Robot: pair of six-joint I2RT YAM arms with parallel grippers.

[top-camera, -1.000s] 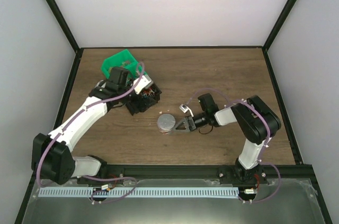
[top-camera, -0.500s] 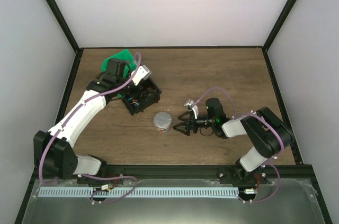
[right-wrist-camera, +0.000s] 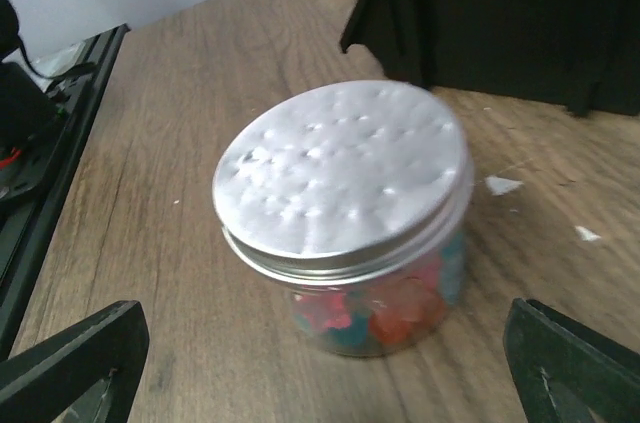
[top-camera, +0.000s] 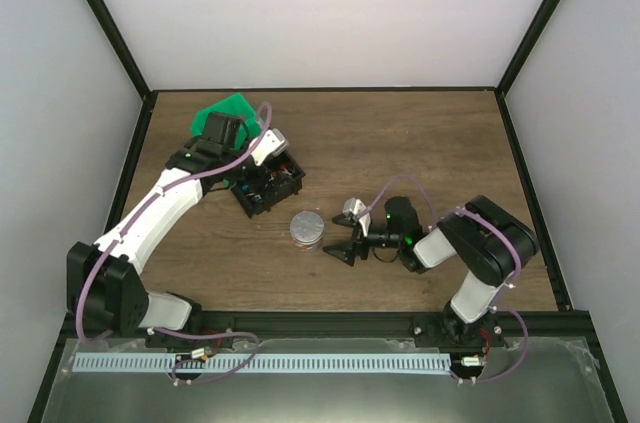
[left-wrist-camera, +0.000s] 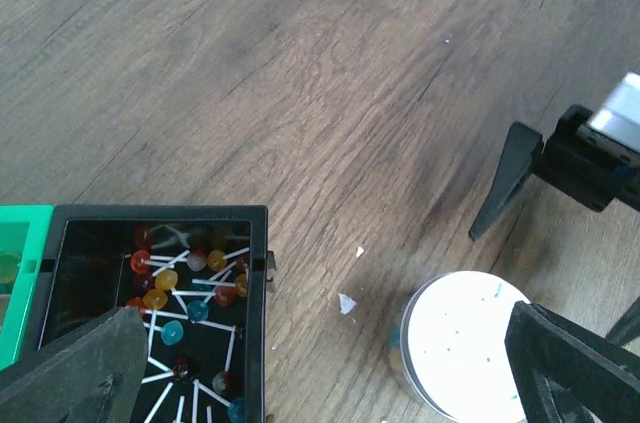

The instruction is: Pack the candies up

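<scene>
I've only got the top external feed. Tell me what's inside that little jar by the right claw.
Observer: The right wrist view shows the jar from the side. Candies in red, blue and orange show through its clear wall.
Operator: Now report what's in the black bin.
Observer: The left wrist view looks into the black bin. It holds lollipops with white sticks and red, orange and blue heads.
</scene>
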